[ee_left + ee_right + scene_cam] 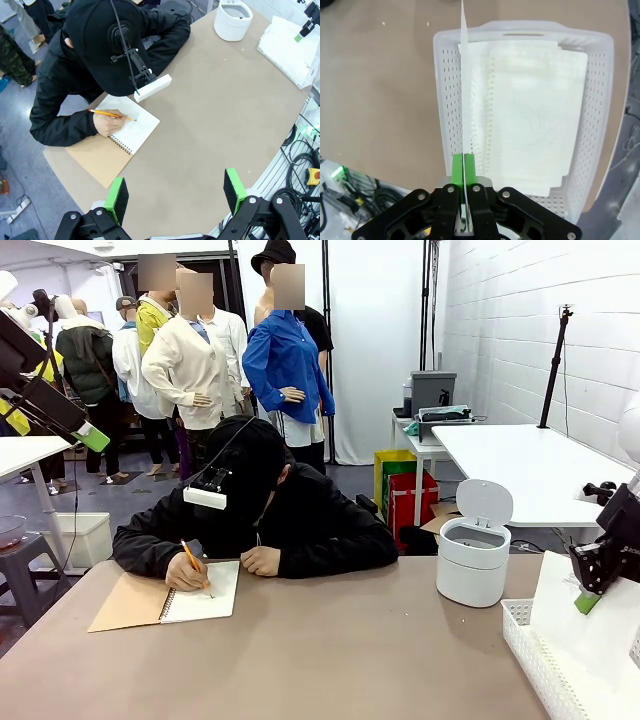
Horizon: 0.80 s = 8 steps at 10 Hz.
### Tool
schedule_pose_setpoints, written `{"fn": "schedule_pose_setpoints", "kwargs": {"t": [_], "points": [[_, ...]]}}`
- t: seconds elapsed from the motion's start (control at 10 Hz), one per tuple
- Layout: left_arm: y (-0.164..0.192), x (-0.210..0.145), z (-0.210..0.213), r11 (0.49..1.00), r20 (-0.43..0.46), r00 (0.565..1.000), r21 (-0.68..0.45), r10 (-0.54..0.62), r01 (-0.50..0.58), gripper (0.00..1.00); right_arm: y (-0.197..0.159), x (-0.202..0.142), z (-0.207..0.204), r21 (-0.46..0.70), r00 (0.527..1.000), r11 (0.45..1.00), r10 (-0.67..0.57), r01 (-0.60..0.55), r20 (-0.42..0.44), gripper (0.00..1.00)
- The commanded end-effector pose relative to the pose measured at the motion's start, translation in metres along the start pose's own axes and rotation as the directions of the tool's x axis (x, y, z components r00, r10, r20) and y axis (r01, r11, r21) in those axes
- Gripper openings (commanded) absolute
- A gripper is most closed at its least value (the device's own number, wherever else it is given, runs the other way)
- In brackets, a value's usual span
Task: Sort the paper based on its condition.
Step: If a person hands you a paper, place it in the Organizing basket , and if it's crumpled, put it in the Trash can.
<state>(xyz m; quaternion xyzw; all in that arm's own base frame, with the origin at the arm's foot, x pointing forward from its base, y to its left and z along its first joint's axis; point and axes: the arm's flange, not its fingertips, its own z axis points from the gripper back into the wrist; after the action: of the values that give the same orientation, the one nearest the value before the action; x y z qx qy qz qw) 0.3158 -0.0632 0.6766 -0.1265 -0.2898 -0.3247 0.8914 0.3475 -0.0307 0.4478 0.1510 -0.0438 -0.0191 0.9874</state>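
Observation:
My right gripper (464,167) is shut on the edge of a flat white sheet of paper (462,75), seen edge-on and hanging over the white perforated basket (445,100). Several flat sheets (530,115) lie in that basket. From the front the held sheet (590,640) faces the camera below the right gripper (590,598) at the table's right edge. My left gripper (175,192) is open and holds nothing, high above the table's left side, looking down on the person.
A person leans over a tan-covered spiral notebook (165,600) at the far left, writing with an orange pencil (193,560). A white lidded bin (472,560) with its lid up stands at the far right, behind the basket (530,650).

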Motion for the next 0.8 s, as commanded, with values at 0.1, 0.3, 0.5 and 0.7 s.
{"fn": "schedule_pose_setpoints", "kwargs": {"t": [0.1, 0.3, 0.5, 0.7], "points": [[0.0005, -0.0001, 0.0002, 1.0, 0.005, 1.0, 0.002, 0.0, 0.0, 1.0, -0.006, -0.1255, -0.0895, -0.028, 1.0, 1.0, -0.009, 0.009, -0.004, 0.52], [0.0005, -0.0001, 0.0002, 1.0, 0.005, 1.0, 0.002, 0.0, 0.0, 1.0, -0.0069, -0.1244, -0.0879, -0.035, 1.0, 0.999, -0.011, 0.011, -0.008, 0.91], [0.0005, -0.0001, 0.0002, 1.0, 0.005, 1.0, 0.002, 0.0, 0.0, 1.0, -0.008, -0.1231, -0.0869, -0.037, 1.0, 0.999, -0.013, 0.013, -0.01, 1.0], [0.0005, -0.0001, 0.0002, 1.0, 0.005, 1.0, 0.002, 0.0, 0.0, 1.0, -0.0121, -0.1192, -0.0815, -0.076, 0.999, 0.997, 0.033, -0.034, -0.014, 1.0]]}}
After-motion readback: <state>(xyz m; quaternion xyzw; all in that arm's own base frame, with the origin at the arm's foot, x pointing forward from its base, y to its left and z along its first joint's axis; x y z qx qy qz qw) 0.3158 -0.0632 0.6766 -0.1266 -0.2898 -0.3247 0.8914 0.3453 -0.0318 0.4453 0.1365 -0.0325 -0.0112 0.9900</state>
